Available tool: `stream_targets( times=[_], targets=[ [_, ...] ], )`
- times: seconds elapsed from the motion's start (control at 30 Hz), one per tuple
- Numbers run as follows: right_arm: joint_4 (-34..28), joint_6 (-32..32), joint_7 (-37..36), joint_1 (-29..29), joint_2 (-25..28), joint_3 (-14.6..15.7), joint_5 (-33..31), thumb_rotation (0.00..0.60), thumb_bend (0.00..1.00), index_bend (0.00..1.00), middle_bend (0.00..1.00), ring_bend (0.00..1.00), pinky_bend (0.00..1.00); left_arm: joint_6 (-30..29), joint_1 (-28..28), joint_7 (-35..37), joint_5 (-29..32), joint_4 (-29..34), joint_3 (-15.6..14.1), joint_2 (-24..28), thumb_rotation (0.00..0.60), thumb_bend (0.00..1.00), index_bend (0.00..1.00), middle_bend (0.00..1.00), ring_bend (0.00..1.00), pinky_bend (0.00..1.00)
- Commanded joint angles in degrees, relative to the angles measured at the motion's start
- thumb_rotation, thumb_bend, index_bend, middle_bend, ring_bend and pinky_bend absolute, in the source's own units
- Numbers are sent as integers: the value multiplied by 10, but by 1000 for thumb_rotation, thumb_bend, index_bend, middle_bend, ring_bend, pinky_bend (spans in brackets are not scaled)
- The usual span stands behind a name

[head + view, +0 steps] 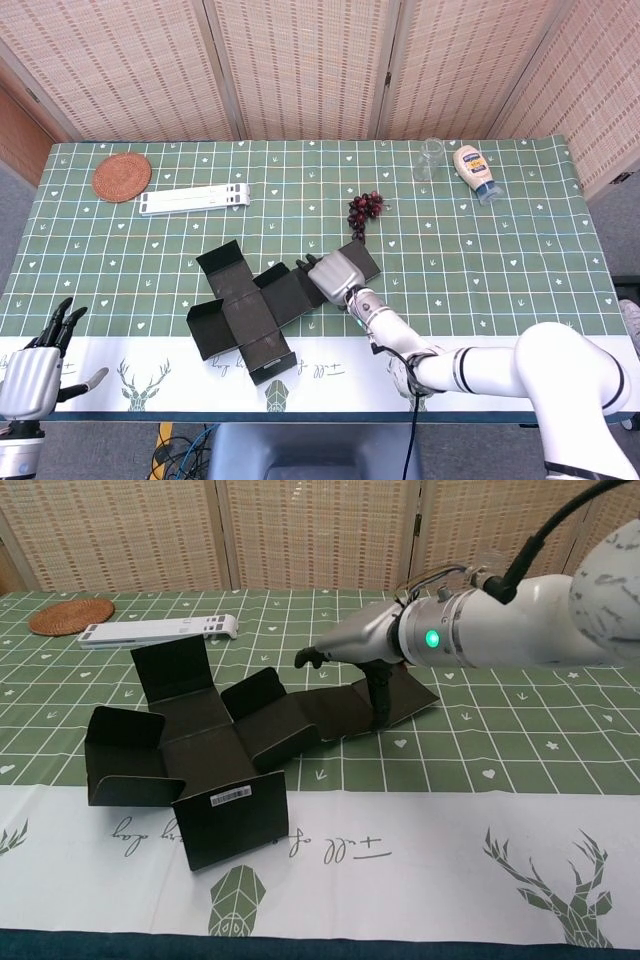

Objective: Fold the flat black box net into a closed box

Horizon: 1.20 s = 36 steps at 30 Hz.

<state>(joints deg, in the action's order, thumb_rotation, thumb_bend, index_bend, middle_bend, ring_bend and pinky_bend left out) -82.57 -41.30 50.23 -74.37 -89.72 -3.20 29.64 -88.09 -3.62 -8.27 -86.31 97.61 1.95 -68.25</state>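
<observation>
The black box net lies near the table's front edge, with several side flaps standing up around its base panel. Its long right panel lies flat on the cloth. My right hand hovers over that long panel, fingers stretched out to the left and apart. Its thumb points down and touches the panel. Nothing is gripped. My left hand hangs at the front left, over the table's corner, fingers spread and empty. It shows only in the head view.
A woven coaster and a white folding stand lie at the back left. Dark grapes sit just behind the net's right panel. A glass stands and a mayonnaise bottle lies on its side at the back right.
</observation>
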Motion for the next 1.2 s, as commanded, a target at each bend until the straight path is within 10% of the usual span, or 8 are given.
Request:
stream_targets(
  times=[0.03,1.2],
  targets=[
    [23,14,8,-17,-18,10,-9,600,83,0,88,764,1000,-2,2,6,-1,-3,0,-1,600,78,122,62,266,445],
    [117,31,18,-86,-85,66,-87,600,108,0,114,757,1000,-5,13,31,2,-20,-1,2,600,78,117,62,261,445]
  ],
)
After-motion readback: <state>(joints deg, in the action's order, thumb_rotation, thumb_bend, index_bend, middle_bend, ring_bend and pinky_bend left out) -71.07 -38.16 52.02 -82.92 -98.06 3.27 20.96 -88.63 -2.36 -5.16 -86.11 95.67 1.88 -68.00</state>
